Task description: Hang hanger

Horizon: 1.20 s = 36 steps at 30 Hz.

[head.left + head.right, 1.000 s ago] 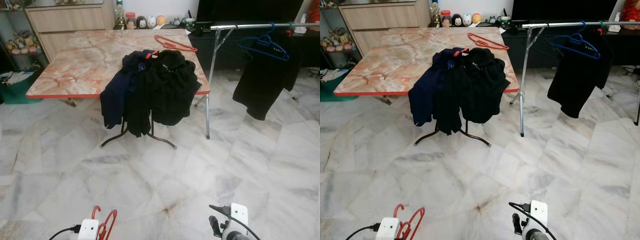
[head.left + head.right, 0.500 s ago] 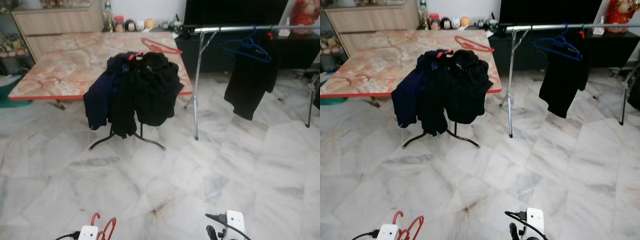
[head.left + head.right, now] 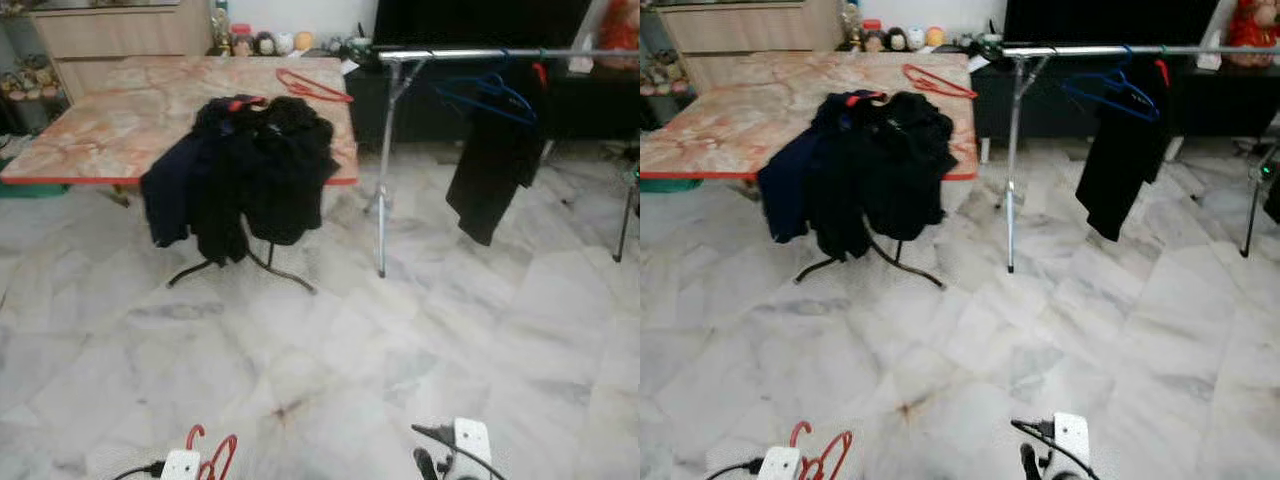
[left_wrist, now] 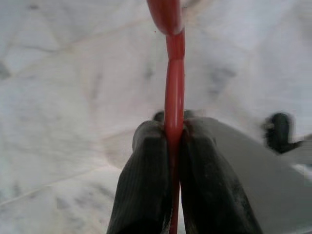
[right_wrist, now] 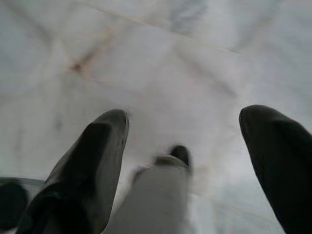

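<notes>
Fingers (image 4: 146, 170) of the left gripper (image 4: 173, 131) pinched the red hanger (image 4: 174, 87) high above the marble floor (image 3: 400, 340), well short of the clothes rail (image 3: 500, 54); right gripper (image 5: 183, 126) fingers stood wide apart.

Both eye views look forward and down from head height across the marble floor (image 3: 420, 330), from well back, toward the table (image 3: 110, 120) and the rail (image 3: 1140, 48); they share nearly the same scene, slightly offset sideways. The left wrist view looks along the left gripper (image 4: 173, 134), well above the floor. The right wrist view looks along the right gripper (image 5: 187, 126) at the same floor, from well above it.
</notes>
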{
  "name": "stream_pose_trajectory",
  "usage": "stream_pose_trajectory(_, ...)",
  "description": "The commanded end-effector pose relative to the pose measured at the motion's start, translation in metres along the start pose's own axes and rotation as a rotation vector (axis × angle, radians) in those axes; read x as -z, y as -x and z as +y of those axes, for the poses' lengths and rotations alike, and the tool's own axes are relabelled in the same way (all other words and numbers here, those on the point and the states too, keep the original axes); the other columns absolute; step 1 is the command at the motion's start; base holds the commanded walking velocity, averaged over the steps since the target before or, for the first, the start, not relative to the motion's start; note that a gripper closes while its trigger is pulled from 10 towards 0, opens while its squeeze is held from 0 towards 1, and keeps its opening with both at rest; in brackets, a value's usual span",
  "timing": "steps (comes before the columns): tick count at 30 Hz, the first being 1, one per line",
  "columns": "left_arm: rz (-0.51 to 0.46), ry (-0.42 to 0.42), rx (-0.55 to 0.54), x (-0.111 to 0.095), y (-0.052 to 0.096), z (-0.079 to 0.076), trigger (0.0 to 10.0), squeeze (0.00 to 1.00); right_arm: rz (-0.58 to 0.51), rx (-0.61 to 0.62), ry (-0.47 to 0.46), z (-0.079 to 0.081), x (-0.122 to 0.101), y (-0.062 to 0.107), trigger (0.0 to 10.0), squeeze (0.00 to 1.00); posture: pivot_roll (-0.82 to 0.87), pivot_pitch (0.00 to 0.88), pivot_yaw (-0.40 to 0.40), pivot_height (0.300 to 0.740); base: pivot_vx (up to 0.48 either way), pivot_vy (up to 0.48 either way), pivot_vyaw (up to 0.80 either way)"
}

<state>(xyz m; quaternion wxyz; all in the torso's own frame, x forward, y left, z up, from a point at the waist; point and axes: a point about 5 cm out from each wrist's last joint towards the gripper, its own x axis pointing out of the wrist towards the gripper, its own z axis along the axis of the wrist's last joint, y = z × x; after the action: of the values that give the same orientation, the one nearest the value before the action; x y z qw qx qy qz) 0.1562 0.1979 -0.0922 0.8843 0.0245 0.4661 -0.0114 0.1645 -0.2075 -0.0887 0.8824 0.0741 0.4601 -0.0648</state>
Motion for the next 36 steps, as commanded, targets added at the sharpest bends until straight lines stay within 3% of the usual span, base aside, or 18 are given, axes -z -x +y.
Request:
stream_pose_trajectory(1, 0.008, -0.002, -0.014, 0.002, 0.001, 0.004, 10.0, 0.0, -0.005, -0.003, -0.001, 0.002, -0.003, -0.001, 10.0, 0.0, 0.0, 0.0, -0.009, 0.716, 0.0, -0.394, 0.0)
stream_pose_trajectory(6, 0.008, 0.001, -0.015, 0.002, 0.001, 0.004, 10.0, 0.0, -0.009, -0.017, 0.016, 0.005, -0.009, -0.002, 10.0, 0.0, 0.0, 0.0, -0.01, 0.716, 0.0, -0.363, 0.0)
stream_pose_trajectory(16, 0.021, 0.003, 0.001, 0.003, 0.0, 0.001, 10.0, 0.0, -0.014, -0.029, 0.038, 0.011, -0.019, -0.005, 10.0, 0.0, 0.0, 0.0, -0.012, 0.716, 0.0, 0.0, 0.0)
stream_pose_trajectory(20, 0.016, -0.004, 0.032, 0.003, 0.0, -0.003, 10.0, 0.0, 0.002, -0.037, 0.094, 0.012, -0.015, -0.005, 10.0, 0.0, 0.0, 0.0, -0.013, 0.716, 0.0, 0.0, 0.0)
stream_pose_trajectory(26, 0.03, -0.012, 0.031, 0.006, 0.0, -0.008, 10.0, 0.0, 0.015, -0.028, 0.088, 0.01, -0.015, -0.005, 10.0, 0.0, 0.0, 0.0, -0.013, 0.716, 0.271, 0.0, 0.0)
stream_pose_trajectory(36, 0.062, -0.029, 0.039, 0.013, 0.0, -0.016, 10.0, 0.0, 0.021, -0.038, 0.1, 0.01, -0.014, -0.005, 10.0, 0.0, 0.0, 0.0, -0.018, 0.716, 0.329, 0.0, -0.58)
